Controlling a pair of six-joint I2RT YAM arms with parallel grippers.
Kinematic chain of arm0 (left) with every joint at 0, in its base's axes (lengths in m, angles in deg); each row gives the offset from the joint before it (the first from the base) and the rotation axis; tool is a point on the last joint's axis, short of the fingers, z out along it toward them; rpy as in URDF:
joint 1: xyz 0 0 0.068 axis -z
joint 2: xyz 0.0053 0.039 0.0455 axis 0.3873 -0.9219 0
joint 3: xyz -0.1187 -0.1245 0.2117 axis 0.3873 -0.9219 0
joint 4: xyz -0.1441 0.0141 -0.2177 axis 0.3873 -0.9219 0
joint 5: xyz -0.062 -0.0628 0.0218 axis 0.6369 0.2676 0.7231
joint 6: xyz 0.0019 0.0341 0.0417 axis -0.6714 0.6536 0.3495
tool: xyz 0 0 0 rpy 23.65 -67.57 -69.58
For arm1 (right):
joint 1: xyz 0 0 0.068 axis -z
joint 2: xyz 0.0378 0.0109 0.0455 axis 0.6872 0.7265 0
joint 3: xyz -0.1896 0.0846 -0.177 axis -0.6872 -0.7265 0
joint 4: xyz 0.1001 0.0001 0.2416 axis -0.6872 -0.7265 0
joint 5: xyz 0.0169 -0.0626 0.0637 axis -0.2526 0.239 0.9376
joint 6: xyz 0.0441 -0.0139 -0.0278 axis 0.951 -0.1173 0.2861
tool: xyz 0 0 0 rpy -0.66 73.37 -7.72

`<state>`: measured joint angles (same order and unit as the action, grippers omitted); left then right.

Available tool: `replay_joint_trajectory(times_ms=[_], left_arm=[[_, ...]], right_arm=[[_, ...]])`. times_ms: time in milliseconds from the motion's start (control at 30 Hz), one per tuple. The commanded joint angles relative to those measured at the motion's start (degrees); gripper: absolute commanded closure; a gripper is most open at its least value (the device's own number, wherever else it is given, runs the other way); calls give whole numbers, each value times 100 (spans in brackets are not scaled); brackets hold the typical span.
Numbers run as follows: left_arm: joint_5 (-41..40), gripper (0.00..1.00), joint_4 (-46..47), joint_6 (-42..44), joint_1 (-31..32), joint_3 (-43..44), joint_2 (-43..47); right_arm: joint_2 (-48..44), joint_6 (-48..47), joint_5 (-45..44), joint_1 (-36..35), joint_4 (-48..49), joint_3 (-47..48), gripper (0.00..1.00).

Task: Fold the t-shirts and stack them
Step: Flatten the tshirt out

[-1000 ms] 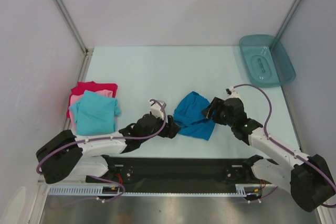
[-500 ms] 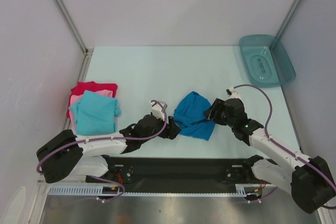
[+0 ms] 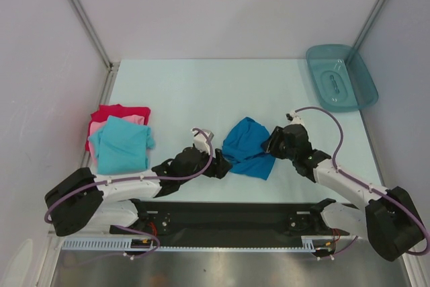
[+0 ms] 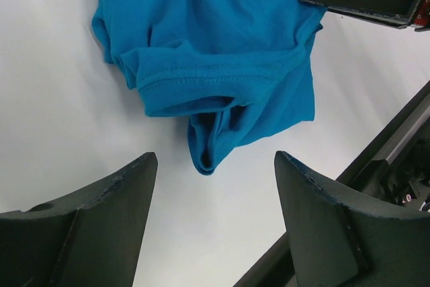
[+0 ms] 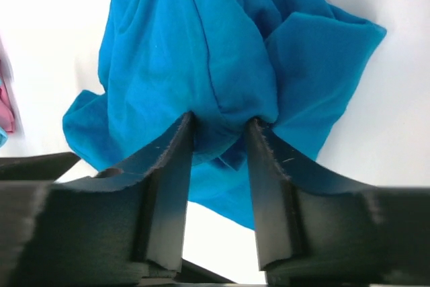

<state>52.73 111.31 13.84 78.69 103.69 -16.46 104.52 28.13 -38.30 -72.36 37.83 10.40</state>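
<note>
Overhead view of a pale bench (image 3: 201, 92), two arms reaching in from the near edge. Mid-bench, toward the front and between the arms: a crumpled blue shirt (image 3: 246, 146), not yet folded, with a sleeve and hems doubled over on themselves. At its right edge, the right fingers (image 3: 272, 142), pinched onto a gathered ridge of blue cloth, which in the close view bulges out above both tips. Probably taken at the edge so as to lift the shirt and spread it flat. At its left, the left fingers (image 3: 218, 166), spread wide and holding nothing, set low just short of a folded corner with a stitched hem. Likely lined up there to take the opposite side and stretch the cloth between both arms. No contact with the shirt on that side, as far as can be told. At the far left of the bench, well apart from the blue shirt, a neat pile: turquoise shirt (image 3: 121, 144) on top, pink shirt (image 3: 97, 129) peeking out beneath, red shirt (image 3: 121, 110) lowest, showing along the back. Kept aside there, presumably, to leave working room in the middle and to receive the blue one last. In the far right corner, a teal tray (image 3: 339, 78), well away from both arms. Judged stage: three of four done, start of the last fold.
</note>
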Motion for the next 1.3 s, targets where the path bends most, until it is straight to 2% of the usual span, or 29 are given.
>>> replay_joint_trajectory(times_ms=[0, 33, 133, 333, 967, 1267], left_arm=[[-24, 23, 96, -2, 70, 90, 140], [-33, 24, 96, -2, 70, 90, 149], [-51, 24, 105, -11, 70, 38, 175], [-51, 24, 114, -2, 79, 2, 166], [-42, 24, 122, 42, 88, 29, 193], [-25, 23, 149, 24, 97, 29, 158]], right_arm=[[157, -72, -135, -41, 361, 385, 66], [183, -72, -144, -41, 343, 437, 77], [227, -134, -214, -119, 273, 639, 81], [201, -265, -425, -260, -7, 859, 73], [175, -327, -460, -260, -96, 895, 63], [52, -529, -785, -234, -395, 1018, 60]])
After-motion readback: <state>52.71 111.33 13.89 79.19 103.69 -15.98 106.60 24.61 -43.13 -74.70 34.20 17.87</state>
